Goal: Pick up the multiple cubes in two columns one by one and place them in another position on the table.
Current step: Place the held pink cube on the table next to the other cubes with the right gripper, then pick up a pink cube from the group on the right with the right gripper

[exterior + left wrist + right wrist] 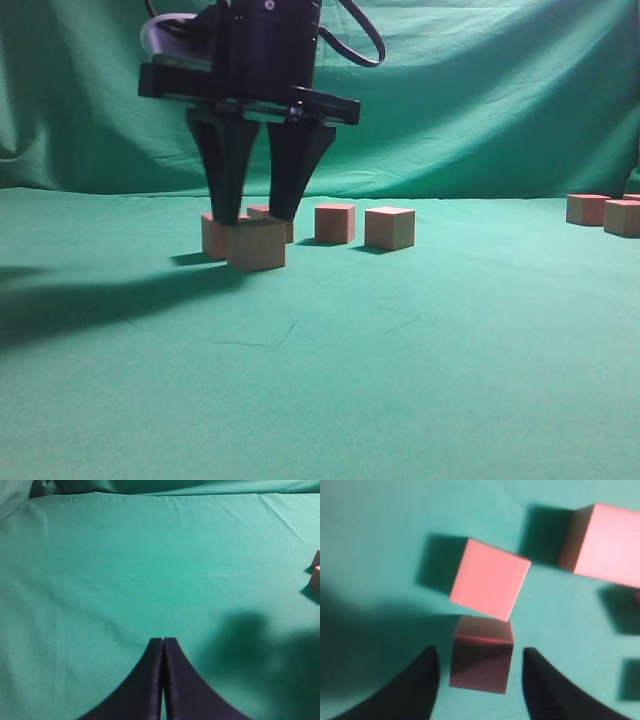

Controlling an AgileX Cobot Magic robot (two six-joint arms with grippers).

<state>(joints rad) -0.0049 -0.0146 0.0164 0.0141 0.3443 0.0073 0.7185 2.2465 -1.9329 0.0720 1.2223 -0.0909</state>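
Observation:
My right gripper (256, 212) hangs over a group of pinkish-tan cubes on the green table (400, 340). Its jaws are open and straddle the front cube (256, 245), with green cloth showing on both sides of it. The right wrist view shows that cube (481, 655) resting between the fingertips of the right gripper (480, 656), untouched. Another cube (490, 578) sits just beyond it and a third (605, 545) lies at the upper right. More cubes (335, 223) (390, 228) stand in a row to the right. My left gripper (163, 641) is shut on nothing above bare cloth.
Three more cubes (587, 209) (622, 217) stand at the far right of the table. Cube edges (316, 577) show at the right border of the left wrist view. A draped green backdrop (480, 90) rises behind the table.

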